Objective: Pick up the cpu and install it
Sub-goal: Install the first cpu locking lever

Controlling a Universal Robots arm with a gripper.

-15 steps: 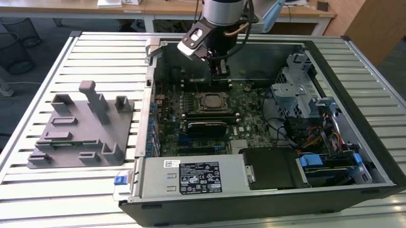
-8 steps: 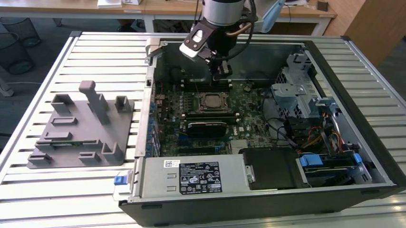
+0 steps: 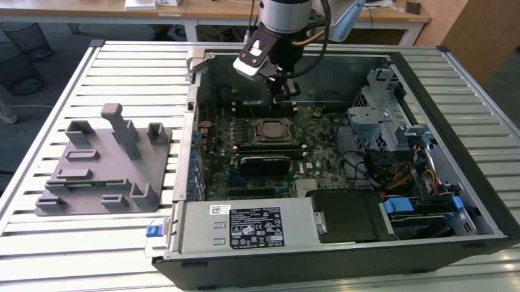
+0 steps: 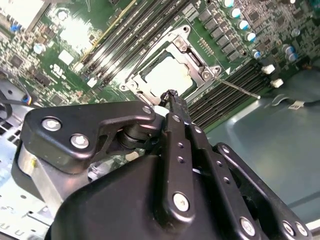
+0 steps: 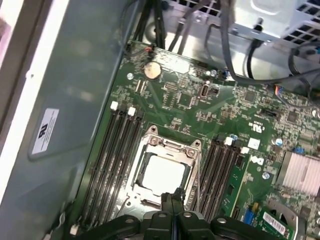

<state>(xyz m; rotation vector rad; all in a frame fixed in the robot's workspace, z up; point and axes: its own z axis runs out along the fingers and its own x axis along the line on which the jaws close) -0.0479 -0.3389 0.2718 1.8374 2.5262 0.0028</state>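
The cpu (image 5: 162,175), a small square chip with a silvery-white top, lies flat inside the metal socket frame (image 5: 150,142) on the green motherboard (image 5: 200,107). In the second wrist view the cpu (image 4: 167,77) shows just beyond my fingertips. In the exterior view the cpu (image 3: 271,129) sits mid-board inside the open computer case (image 3: 455,182). My gripper (image 3: 284,94) hangs over the board a little behind the socket, above it and apart from the chip. The gripper (image 5: 172,197) is shut, its two dark fingers pressed together with nothing seen between them. The same gripper (image 4: 172,97) looks thin and closed.
A grey plastic fixture (image 3: 106,164) with upright posts stands on the slatted table at the exterior view's left. Memory slots (image 5: 117,155) flank the socket. A metal drive cage (image 3: 382,115), cables and a power supply (image 3: 243,228) crowd the case's right and front.
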